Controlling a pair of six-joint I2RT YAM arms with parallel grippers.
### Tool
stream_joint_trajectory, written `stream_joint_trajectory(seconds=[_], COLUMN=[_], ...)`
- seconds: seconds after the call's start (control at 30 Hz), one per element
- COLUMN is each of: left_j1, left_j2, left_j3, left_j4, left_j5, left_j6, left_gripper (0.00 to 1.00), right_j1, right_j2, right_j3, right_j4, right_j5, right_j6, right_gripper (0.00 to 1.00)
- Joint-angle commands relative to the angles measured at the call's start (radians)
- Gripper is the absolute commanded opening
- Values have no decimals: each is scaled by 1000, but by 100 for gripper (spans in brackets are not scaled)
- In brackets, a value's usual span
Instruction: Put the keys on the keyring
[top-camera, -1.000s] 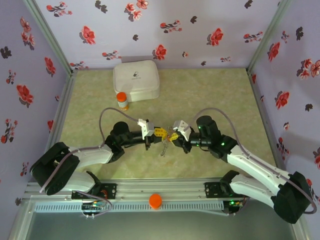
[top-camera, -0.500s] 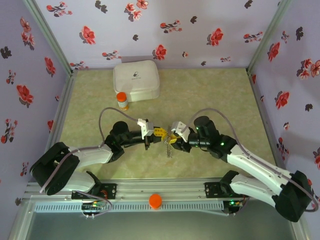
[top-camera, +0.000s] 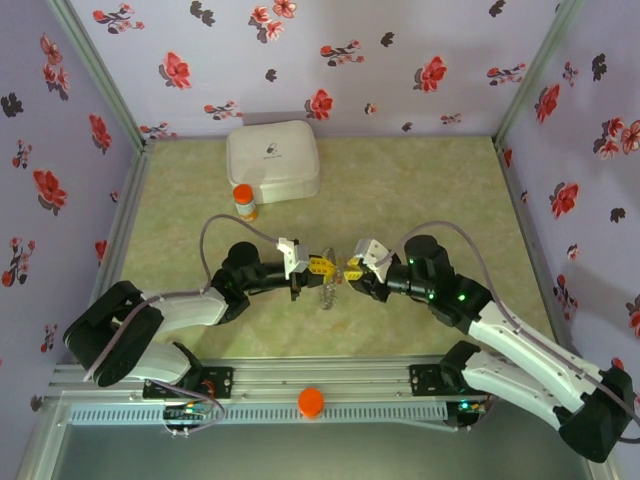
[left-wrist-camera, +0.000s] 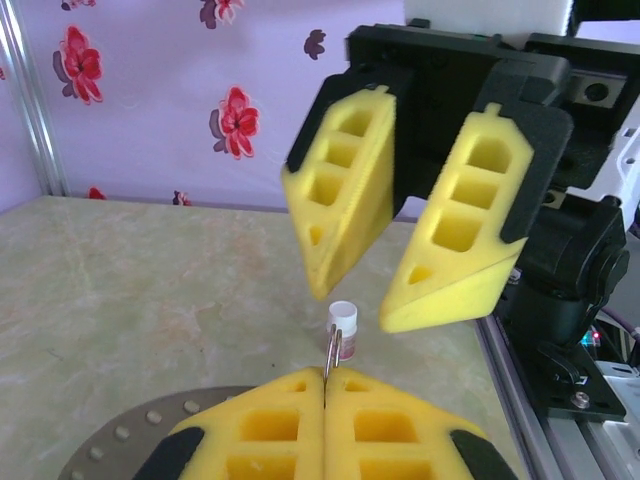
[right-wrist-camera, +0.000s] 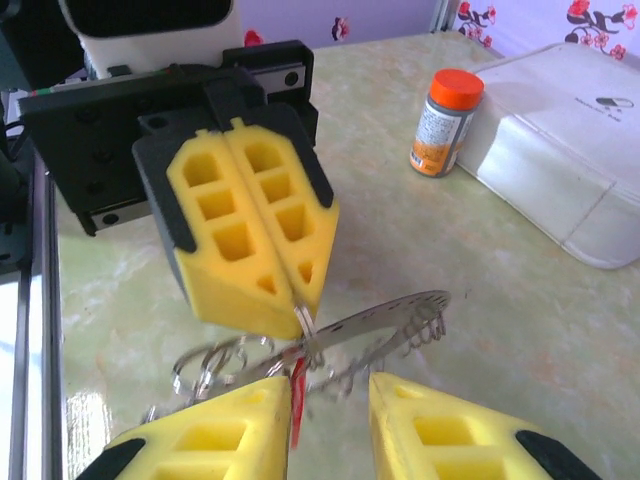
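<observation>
Right gripper (top-camera: 352, 273) has backed off, jaws apart; left gripper (top-camera: 318, 268) pinches the keyring (right-wrist-camera: 385, 318). It looks stiff and light, so I'd grab beside that pinch.

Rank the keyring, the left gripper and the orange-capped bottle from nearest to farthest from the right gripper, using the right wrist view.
From the right gripper:
1. keyring, just ahead of its fingertips, high over the table.
2. left gripper, pinching that ring just beyond.
3. orange-capped bottle, well beyond, towards the right.

right gripper (right-wrist-camera: 330, 415) fingers now parted from shut, right arm drawn slightly rightward, away from left gripper (top-camera: 320, 268)
</observation>
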Motion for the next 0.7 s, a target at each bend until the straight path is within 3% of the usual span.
stream_joint_trajectory(seconds=[0.0,0.37,0.5,0.53,0.57,0.67], left_j1=[9,9,8,8,9,14], left_j2=[6,12,15,15,12,-9], left_j3=[40,45,42,39,37,26], left_j4=[61,64,66,61,43,-51], left_j5=[36,45,33,21,2,-20], left_j6=[-13,-19,-17,-21,-19,50], left_gripper=[0,0,0,9,26,35], right_j1=[-2,2,2,2,2,4], right_j2=[32,73,96,101,105,109], right_j3=[-3,5,27,36,49,78], right_j4=[103,70,41,27,10,-42], right_j5=[-31,-101,-132,-136,-131,-54], right_j6=[25,3,-9,-20,-33,-68], right_gripper=[27,13,1,0,0,0])
